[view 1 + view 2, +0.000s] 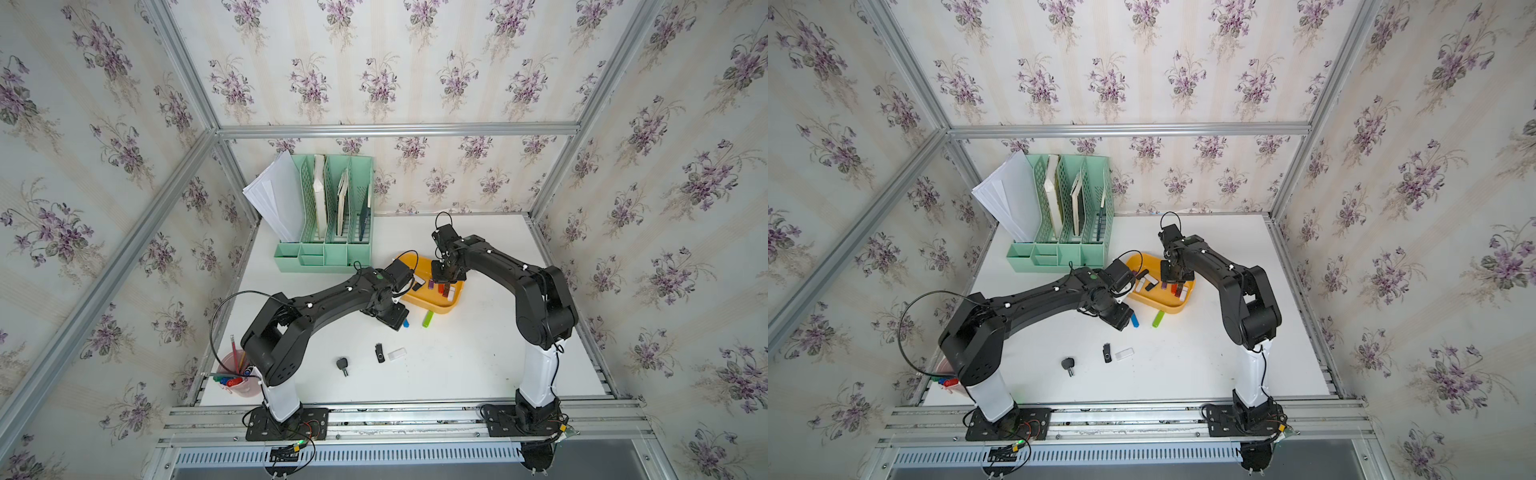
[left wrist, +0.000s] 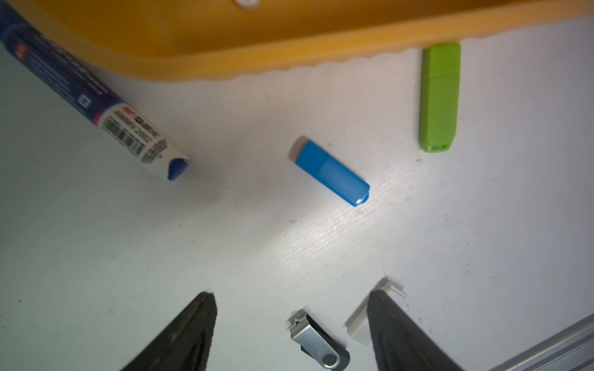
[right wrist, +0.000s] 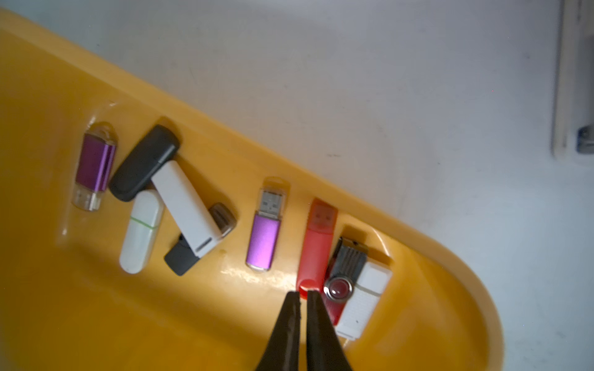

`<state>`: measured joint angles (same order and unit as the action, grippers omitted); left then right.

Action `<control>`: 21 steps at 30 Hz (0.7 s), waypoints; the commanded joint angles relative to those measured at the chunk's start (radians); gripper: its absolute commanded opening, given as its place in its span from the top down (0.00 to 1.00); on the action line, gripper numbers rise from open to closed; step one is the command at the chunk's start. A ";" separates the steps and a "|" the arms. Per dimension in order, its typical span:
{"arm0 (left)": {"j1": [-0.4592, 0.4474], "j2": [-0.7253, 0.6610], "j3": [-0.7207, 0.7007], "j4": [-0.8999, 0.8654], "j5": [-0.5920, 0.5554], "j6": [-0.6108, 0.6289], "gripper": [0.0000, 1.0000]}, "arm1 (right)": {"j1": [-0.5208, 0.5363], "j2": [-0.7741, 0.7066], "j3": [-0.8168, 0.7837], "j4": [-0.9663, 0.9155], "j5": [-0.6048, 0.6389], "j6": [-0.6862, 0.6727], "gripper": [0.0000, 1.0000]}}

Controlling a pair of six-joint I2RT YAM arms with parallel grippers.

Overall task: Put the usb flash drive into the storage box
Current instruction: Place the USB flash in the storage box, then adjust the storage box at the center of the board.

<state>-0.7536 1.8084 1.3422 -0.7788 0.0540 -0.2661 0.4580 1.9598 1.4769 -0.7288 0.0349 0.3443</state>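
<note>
On the white bench (image 1: 457,365) we find a blue flash drive (image 2: 332,173) lying just outside the storage box (image 2: 289,54). It is a short, capped stick of plain plastic with no lettering that we can make out. The left jaws stand wide open above it, gripping nothing. A green flash drive (image 2: 439,96) lies nearby, one end at the box's rolled yellow-orange rim. The right jaws are closed over the box. Their tips sit just by the end of a red flash drive (image 3: 316,244), which lies inside among other flash drives (image 3: 263,241) in purple, black and white. A blue-and-white marker (image 2: 96,96) beside the box carries a barcode and a red logo, but its print is too blurred for us to read.
</note>
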 commanded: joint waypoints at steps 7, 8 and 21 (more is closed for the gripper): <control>0.042 0.187 0.200 -0.096 -0.054 0.025 0.21 | 0.012 -0.122 -0.156 0.030 -0.081 0.012 0.87; 0.047 0.207 0.220 -0.098 -0.051 0.028 0.21 | 0.016 -0.140 -0.180 0.035 -0.082 0.024 0.87; 0.085 0.406 0.534 -0.190 -0.038 0.109 0.21 | 0.118 -0.265 -0.355 0.098 -0.189 0.098 0.88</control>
<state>-0.6739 2.1818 1.8275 -0.9253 0.0113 -0.1905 0.5377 1.7065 1.1286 -0.6456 -0.1139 0.4210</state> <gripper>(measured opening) 0.790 0.125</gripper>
